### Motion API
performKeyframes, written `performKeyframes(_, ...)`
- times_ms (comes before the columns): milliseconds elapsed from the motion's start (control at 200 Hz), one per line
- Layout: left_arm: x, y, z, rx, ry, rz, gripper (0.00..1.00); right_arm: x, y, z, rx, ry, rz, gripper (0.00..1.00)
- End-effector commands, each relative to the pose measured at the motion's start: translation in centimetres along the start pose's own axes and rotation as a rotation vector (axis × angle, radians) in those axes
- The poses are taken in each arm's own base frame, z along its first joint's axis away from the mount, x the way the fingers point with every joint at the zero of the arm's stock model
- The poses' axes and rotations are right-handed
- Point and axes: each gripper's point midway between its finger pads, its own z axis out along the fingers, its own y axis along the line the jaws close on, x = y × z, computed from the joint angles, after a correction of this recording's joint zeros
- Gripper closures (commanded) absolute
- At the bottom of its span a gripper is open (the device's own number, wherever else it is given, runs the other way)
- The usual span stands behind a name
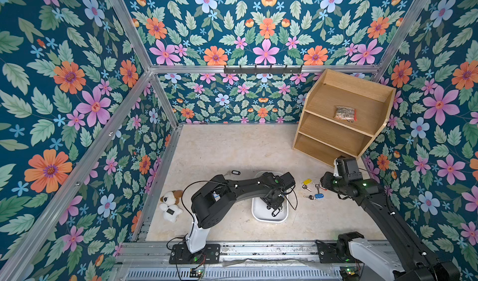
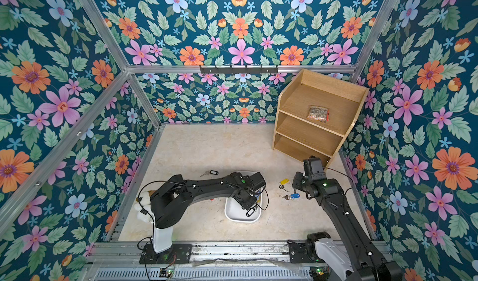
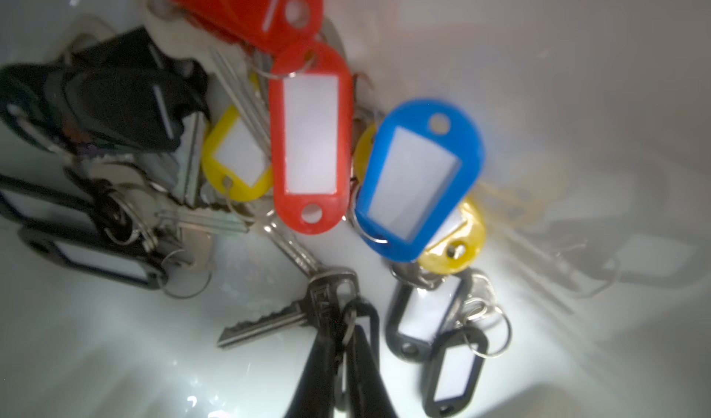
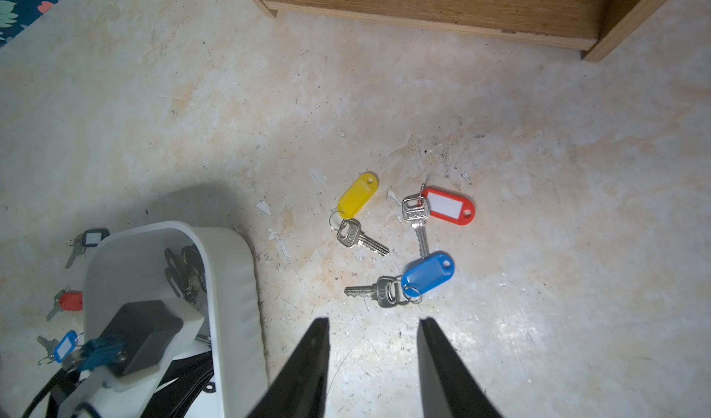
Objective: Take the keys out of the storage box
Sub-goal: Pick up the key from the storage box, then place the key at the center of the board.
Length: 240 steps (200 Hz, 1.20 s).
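Floral teal wallpaper walls (image 1: 258, 34), mottled beige floor (image 1: 232, 150), wooden three-shelf unit (image 1: 323, 135), aluminium frame rails (image 1: 181, 69).

Reaching the left gripper (image 2: 247, 206) down into the white storage box (image 2: 241, 219) at a black-tagged key (image 2: 249, 212), holding the right gripper (image 2: 297, 188) near the yellow-tagged key (image 2: 284, 181) and blue-tagged key (image 2: 294, 196) lying on the table (image 2: 207, 142), standing apart from the wooden shelf unit (image 2: 310, 137).

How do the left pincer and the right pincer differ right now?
The left pincer is down inside the storage box; the right pincer hangs over the table, outside the box. The left pincer is shut on a black-tagged key; the right pincer stands open with nothing between its fingers. Both are black, with slim tapering fingers.
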Motion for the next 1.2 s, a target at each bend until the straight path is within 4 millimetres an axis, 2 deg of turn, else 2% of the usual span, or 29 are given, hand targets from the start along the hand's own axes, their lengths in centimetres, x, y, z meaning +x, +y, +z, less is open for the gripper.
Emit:
performKeyframes(0, 0.6, 0.9, -0.1, -0.042, 0.022, -0.006, 0.98, -0.1, 0.0, 0.1, 0.0, -0.007, -0.004, 0.59)
performKeyframes(220, 0.2, 1.2, -1.7, -0.046, -0.005, -0.022, 1.0, -0.1, 0.0, 0.1, 0.0, -0.007, -0.003, 0.59)
performKeyframes(490, -0.5, 2.0, -4.6, -0.059, -0.07, -0.068, 1.0, -0.2, 0.0, 0.1, -0.001, -0.008, -0.003, 0.6)
performKeyframes(595, -0.5, 3.2, -6.2, -0.075, -0.101, -0.115, 1.0, -0.2, 0.1, 0.1, -0.001, -0.009, -0.003, 0.6)
performKeyframes(720, 0.0, 6.2, -8.6, -0.093, -0.153, -0.231, 1.0, -0.2, 0.1, 0.1, -0.002, -0.01, -0.004, 0.6)
performKeyframes(815, 1.1, 9.9, -10.6, -0.086, -0.202, -0.388, 1.0, -0.1, 0.1, 0.1, -0.003, -0.008, -0.003, 0.6)
performKeyframes(965, 4.7, 15.5, -12.6, -0.1, -0.269, -0.623, 1.0, -0.1, 0.2, 0.1, -0.006, -0.008, -0.006, 0.6)
performKeyframes(1080, 7.8, 17.3, -11.7, -0.098, -0.239, -0.736, 1.0, -0.1, 0.1, 0.2, -0.004, -0.006, -0.005, 0.6)
performKeyframes(1195, 10.2, 17.0, -9.3, -0.08, -0.175, -0.81, 1.0, -0.1, 0.2, 0.1, -0.006, -0.007, -0.005, 0.61)
